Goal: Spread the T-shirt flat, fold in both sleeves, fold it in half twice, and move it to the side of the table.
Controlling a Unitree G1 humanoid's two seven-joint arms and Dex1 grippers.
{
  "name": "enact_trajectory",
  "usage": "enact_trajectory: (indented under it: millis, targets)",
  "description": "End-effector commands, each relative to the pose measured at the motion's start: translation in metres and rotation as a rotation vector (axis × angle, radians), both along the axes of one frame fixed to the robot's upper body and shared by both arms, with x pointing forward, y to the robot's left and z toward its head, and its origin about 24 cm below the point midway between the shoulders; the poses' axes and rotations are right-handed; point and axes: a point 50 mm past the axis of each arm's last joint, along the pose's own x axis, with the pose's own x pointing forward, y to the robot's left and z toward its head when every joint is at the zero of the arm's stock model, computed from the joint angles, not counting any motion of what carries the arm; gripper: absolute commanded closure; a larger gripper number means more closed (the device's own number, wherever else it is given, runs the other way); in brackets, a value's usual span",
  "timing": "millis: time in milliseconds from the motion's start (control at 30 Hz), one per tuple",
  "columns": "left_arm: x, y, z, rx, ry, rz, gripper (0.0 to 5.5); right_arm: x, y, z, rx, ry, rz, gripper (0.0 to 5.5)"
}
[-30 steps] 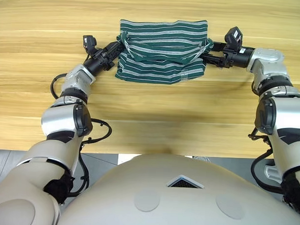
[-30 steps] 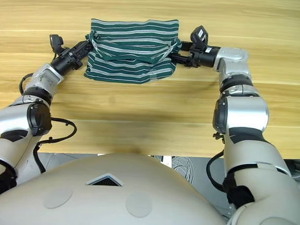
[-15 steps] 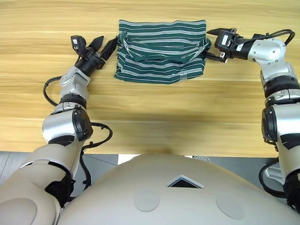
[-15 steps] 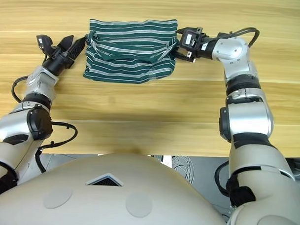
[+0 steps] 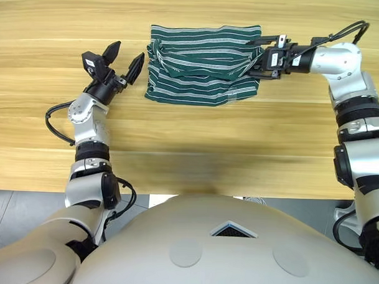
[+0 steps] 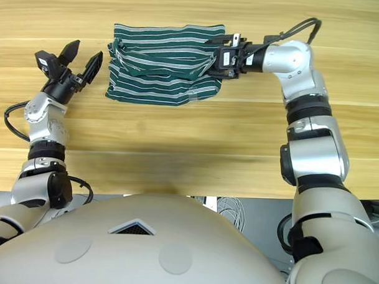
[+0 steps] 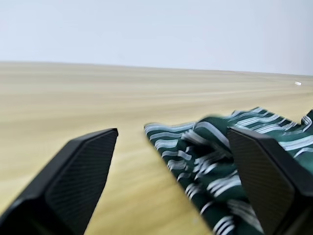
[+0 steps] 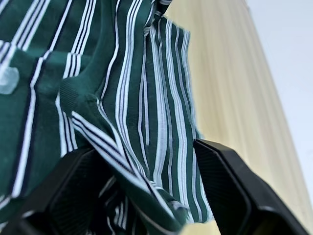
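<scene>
T-shirt, green with white stripes and folded into a compact rectangle, lies on the wooden counter between the two sets of jaws. The left jaws are spread wide and empty, just beside the shirt's near edge without touching it, tips pointing toward the cloth. The right jaws are likewise released, parted around the opposite edge, with a bunched fold of striped fabric lying between the two fingers
</scene>
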Motion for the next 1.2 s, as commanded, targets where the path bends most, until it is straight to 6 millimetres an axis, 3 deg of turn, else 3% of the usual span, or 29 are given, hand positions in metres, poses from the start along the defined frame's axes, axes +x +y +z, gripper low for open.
enact_trajectory:
  millis: [33,233,400,667,900,1000,1133,1200]
  targets:
    - [-0.003,-0.009,0.007,-0.026,-0.014,-0.010,1.50,0.008,0.015,-0.001,-0.023,-0.003,0.000,2.26]
    - [-0.009,-0.021,0.012,-0.059,-0.022,-0.034,1.50,0.017,0.030,-0.003,-0.051,-0.041,-0.040,2.26]
    - [-0.012,-0.027,0.011,-0.083,-0.019,-0.047,1.50,0.025,0.031,0.004,-0.008,-0.059,-0.096,2.26]
    - [-0.019,-0.032,0.011,-0.116,-0.024,-0.053,1.46,0.042,0.003,0.002,-0.024,0.008,-0.367,3.77]
    - [-0.021,-0.035,0.011,-0.131,-0.037,-0.050,1.46,0.059,-0.019,0.012,0.039,-0.122,-0.697,5.02]
    - [-0.021,-0.039,0.012,-0.133,-0.039,-0.060,1.46,0.060,-0.015,0.018,0.134,-0.147,-0.689,5.43]
    - [-0.022,-0.043,0.011,-0.131,-0.038,-0.074,1.46,0.051,-0.005,0.007,0.147,-0.110,-0.572,5.43]
    - [-0.022,-0.043,0.012,-0.130,-0.041,-0.075,1.46,0.048,-0.005,0.011,0.200,-0.112,-0.529,5.43]
